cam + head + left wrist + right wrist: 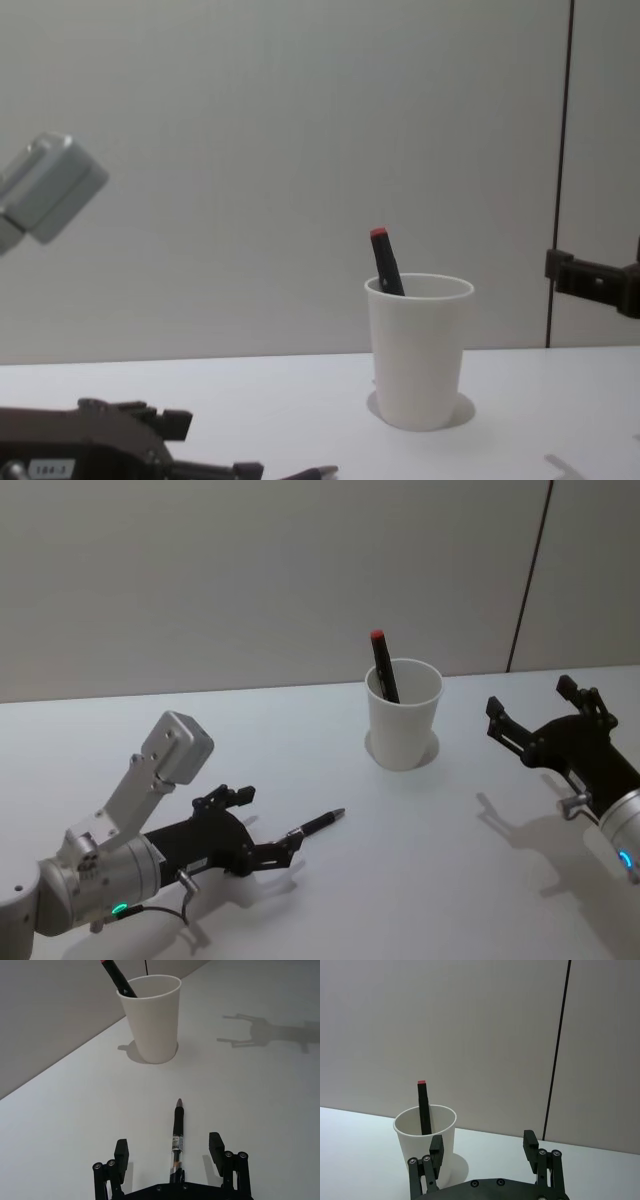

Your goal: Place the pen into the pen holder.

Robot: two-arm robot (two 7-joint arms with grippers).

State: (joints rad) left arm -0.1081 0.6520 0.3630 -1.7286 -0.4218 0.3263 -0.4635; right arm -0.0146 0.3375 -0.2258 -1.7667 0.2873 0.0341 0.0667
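A dark pen (pixel 318 825) lies flat on the white table, its tip pointing toward the pen holder (pixel 403 723). My left gripper (pixel 262 825) is low at the table, open, with its fingers (pixel 121 1152) on either side of the pen's (pixel 177 1142) rear end and gaps on both sides. The pen holder (pixel 152 1020) is a white paper cup standing upright at the back centre, and it holds a black pen with a red cap (pixel 383 665). My right gripper (pixel 530 697) hovers open above the table to the right of the pen holder (pixel 425 1142).
A grey wall runs behind the table, with a dark vertical seam (pixel 530 575) at the right. Bare tabletop (pixel 420 850) lies between the pen and the cup. The left wrist camera housing (pixel 175 745) sticks up above the left arm.
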